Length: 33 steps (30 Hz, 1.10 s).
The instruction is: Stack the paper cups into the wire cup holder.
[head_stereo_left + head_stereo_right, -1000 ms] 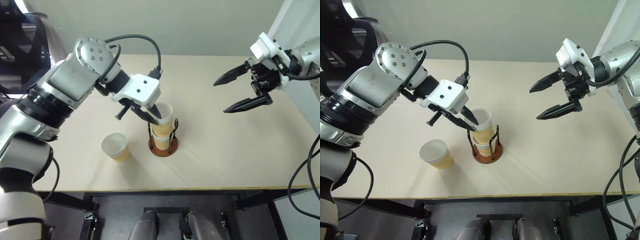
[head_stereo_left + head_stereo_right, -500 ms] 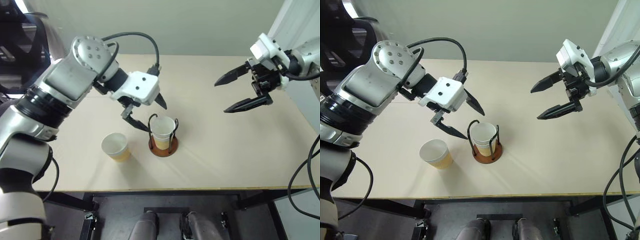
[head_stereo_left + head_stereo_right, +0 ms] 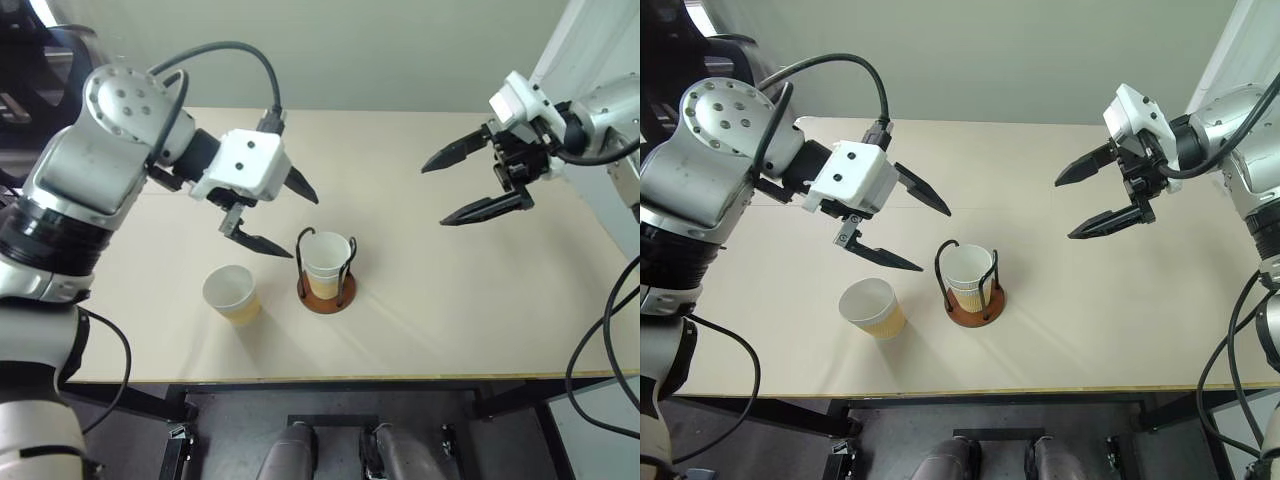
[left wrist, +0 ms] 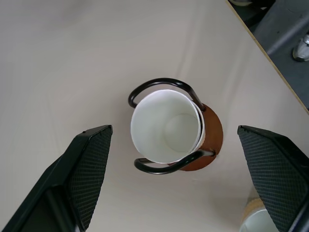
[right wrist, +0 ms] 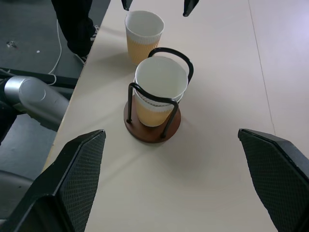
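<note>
Two paper cups (image 3: 326, 262), tan outside and white inside, sit nested one in the other inside the wire cup holder (image 3: 326, 304) at the table's middle. Its black wire loops rise on both sides of them from a reddish-brown disc base (image 5: 145, 131). A third paper cup (image 3: 232, 293) stands upright on the table to the holder's left. My left gripper (image 3: 303, 226) hangs open just above and left of the holder, holding nothing. My right gripper (image 3: 434, 195) hovers open and empty over the table's far right part.
The beige table (image 3: 450, 300) has its front edge close below the holder. A black chair (image 3: 680, 40) stands beyond the table's far left corner. A white panel (image 3: 590, 40) rises at the far right.
My left gripper opened and let go of the upper cup, which dropped fully into the holder. The gripper then drew up and to the left. The right gripper stayed put.
</note>
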### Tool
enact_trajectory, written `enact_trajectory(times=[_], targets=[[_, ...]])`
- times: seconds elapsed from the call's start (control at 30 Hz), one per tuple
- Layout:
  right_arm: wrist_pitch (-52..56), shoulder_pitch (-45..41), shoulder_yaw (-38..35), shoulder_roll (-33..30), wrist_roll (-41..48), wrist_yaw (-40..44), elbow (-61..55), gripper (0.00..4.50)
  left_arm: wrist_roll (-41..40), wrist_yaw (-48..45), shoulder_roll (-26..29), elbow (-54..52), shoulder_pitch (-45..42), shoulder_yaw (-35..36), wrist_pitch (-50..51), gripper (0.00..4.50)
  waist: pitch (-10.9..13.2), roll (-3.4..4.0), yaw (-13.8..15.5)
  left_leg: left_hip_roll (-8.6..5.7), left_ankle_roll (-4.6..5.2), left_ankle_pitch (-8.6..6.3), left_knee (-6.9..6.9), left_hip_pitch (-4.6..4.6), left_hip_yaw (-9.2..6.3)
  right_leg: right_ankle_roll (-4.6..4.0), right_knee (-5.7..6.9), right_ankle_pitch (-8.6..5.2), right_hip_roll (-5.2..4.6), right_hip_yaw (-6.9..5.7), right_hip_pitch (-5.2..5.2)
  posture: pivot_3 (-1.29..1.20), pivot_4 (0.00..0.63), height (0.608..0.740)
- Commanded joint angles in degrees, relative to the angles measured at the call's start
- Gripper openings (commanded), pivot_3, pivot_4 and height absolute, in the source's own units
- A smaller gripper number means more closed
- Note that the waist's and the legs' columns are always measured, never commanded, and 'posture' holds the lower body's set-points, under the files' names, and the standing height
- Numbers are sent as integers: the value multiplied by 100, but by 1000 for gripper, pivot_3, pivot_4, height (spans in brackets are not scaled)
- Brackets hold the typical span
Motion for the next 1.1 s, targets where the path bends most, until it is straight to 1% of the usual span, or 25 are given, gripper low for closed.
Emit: enact_trajectory(times=[0.03,0.23,0.3,0.4,0.6,0.73,0.87,1.1], targets=[[-71,-177,5,-45,23,21,-39,4500,62,-169,297,-305,50,433,73,4433,0,0,-7,0,0,0,0,0,0,-1,1,-1,0,0,0,0,150,740],[-65,-136,6,-64,74,21,-97,4500,163,-169,739,-783,496,811,132,4433,0,0,-30,1,-4,-4,-8,7,0,-12,4,-7,0,0,-2,0,150,740],[-70,-135,2,-47,77,21,-86,4500,222,-149,783,-901,612,946,155,4433,0,0,-27,1,-4,-3,-8,7,-1,-17,5,-10,0,0,-2,0,150,740],[-124,-162,10,65,52,21,12,4500,275,-92,814,-1058,734,1096,284,4433,0,0,-25,1,-4,-3,-5,7,-1,-56,9,-33,0,0,-2,0,150,740],[-214,-234,88,204,64,21,89,4500,418,-168,1102,-1283,1134,1229,308,4433,0,0,-46,2,-7,-3,-4,14,1,-70,14,-35,-1,0,-2,0,150,740],[-248,-259,168,193,112,21,89,4500,365,-169,1361,-1372,1330,1104,237,4433,0,1,-44,2,-9,-5,-6,11,0,-72,14,-37,0,0,-6,0,150,740],[-276,-281,241,170,126,21,93,4500,332,-169,1520,-1385,1347,932,149,4433,0,0,-37,2,-13,-9,-6,10,-1,-78,13,-40,-1,0,-6,0,150,740],[-325,-353,354,109,112,21,127,4500,224,-169,2229,-1643,1340,417,-121,4433,0,1,-54,2,-27,-20,-7,12,-1,-88,15,-45,0,0,-10,0,150,740]])
